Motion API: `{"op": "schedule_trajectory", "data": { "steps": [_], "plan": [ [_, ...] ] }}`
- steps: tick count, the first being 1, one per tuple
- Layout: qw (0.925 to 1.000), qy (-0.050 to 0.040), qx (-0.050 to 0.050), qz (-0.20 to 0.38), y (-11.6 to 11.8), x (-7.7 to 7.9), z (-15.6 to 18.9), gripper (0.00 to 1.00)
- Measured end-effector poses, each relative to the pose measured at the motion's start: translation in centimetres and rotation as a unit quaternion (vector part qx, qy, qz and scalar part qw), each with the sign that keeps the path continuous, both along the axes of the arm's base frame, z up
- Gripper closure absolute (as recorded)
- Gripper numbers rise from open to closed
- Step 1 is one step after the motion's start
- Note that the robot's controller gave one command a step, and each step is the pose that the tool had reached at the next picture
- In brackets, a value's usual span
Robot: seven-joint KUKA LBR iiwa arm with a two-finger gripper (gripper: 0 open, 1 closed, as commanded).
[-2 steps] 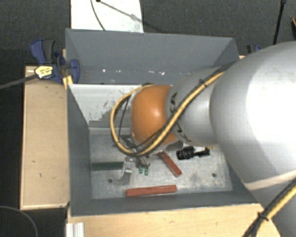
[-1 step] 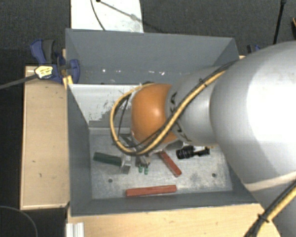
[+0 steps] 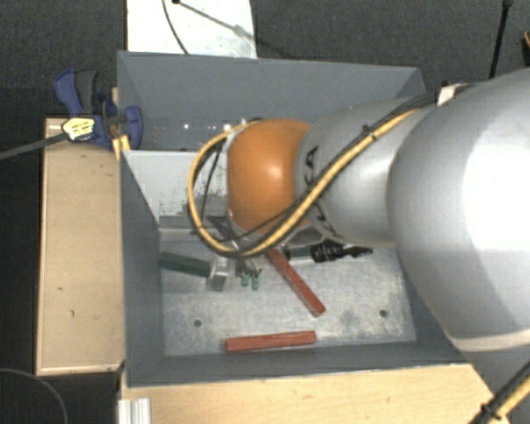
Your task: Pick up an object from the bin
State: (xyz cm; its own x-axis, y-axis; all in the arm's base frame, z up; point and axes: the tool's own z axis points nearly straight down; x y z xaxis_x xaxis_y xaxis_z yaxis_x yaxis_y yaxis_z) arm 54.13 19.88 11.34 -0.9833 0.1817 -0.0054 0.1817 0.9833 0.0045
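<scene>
Dark, coarse-textured flooring point(image 3: 35, 42) is lying around the grey metal bin point(image 3: 265, 78), light glinting off its back wall.

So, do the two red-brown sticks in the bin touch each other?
No, the slanted red-brown stick ends short of the flat red-brown stick, with a clear gap between them.

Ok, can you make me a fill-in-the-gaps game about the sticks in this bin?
1. The stick just left of the gripper is dark ____.
2. The bin holds ____ red-brown sticks, one lying flat and one slanted.
3. The round cover on the robot's wrist is ____.

Missing words: green; two; orange.
</scene>
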Motion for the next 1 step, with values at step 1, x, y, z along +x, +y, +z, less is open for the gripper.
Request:
{"op": "schedule_trajectory", "data": {
  "steps": [1],
  "plan": [
    [1.0,-0.0027,0.0,-0.002,-2.16,2.85,13.4,1.0]
  ]
}}
